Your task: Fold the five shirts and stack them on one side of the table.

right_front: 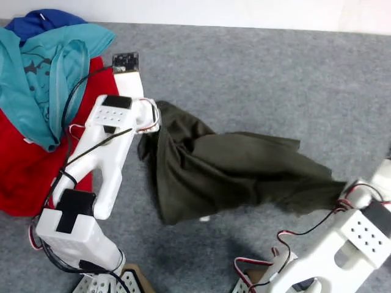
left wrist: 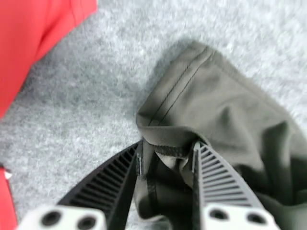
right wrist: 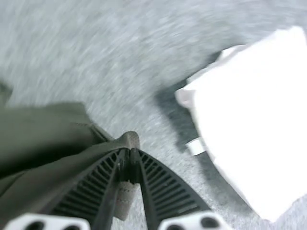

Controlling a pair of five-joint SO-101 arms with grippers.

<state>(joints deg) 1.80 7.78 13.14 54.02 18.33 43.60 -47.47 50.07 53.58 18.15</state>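
Observation:
A dark olive shirt [right_front: 232, 165] lies crumpled in the middle of the grey table, stretched between the two arms. My left gripper [right_front: 148, 119] is at its left end, part open around a bunched hem of the olive shirt [left wrist: 230, 110], which fills the gap between the fingers [left wrist: 218, 182]. My right gripper [right_front: 345, 196] is at the shirt's right end, pinched shut on a corner of the olive fabric [right wrist: 43, 134]. A red shirt [right_front: 24, 165], a teal shirt [right_front: 36, 73] and a blue shirt [right_front: 43, 21] lie piled at the far left.
A white folded cloth [right wrist: 254, 120] lies just past my right gripper [right wrist: 128, 153], at the table's right edge [right_front: 386, 174]. The red shirt [left wrist: 33, 38] lies close beside my left gripper [left wrist: 168, 148]. Bare grey table [right_front: 256, 79] stretches behind the olive shirt.

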